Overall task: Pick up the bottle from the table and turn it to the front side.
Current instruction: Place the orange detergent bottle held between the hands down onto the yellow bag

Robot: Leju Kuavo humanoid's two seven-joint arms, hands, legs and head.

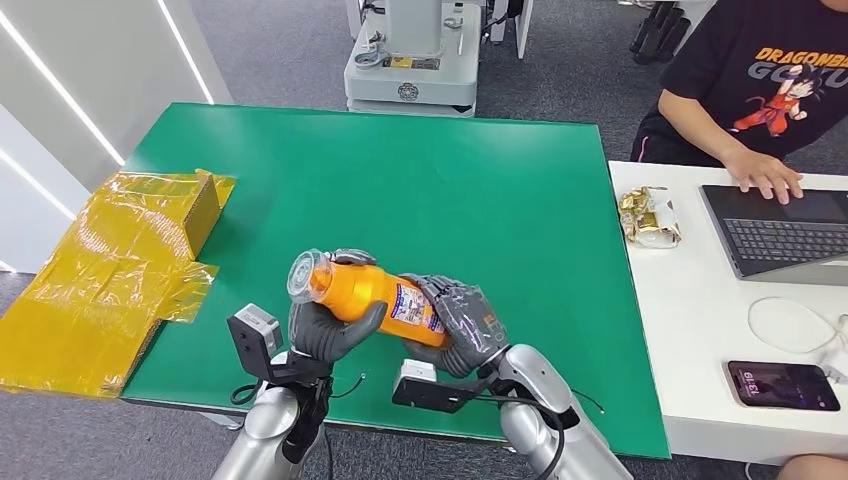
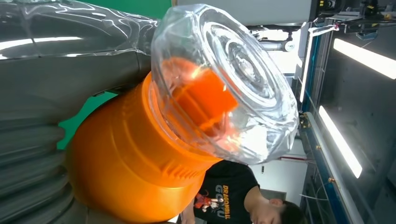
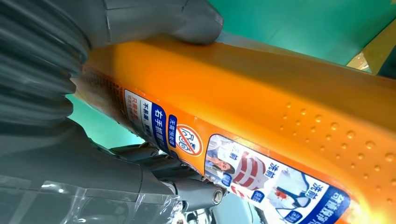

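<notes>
Bottle [image 1: 372, 297] lifted off counter [image 1: 420, 190], lying sideways, gripped by left robot hand [image 1: 325, 330] and right robot hand [image 1: 462, 325]; turning to front apparently unfinished.

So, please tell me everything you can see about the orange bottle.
The orange bottle looks like glossy plastic, with a clear cap over an orange neck and a printed label on its side. It lies nearly level above the green table, cap end toward the robot's left. The left hand grips the cap end, the right hand the base end.
</notes>
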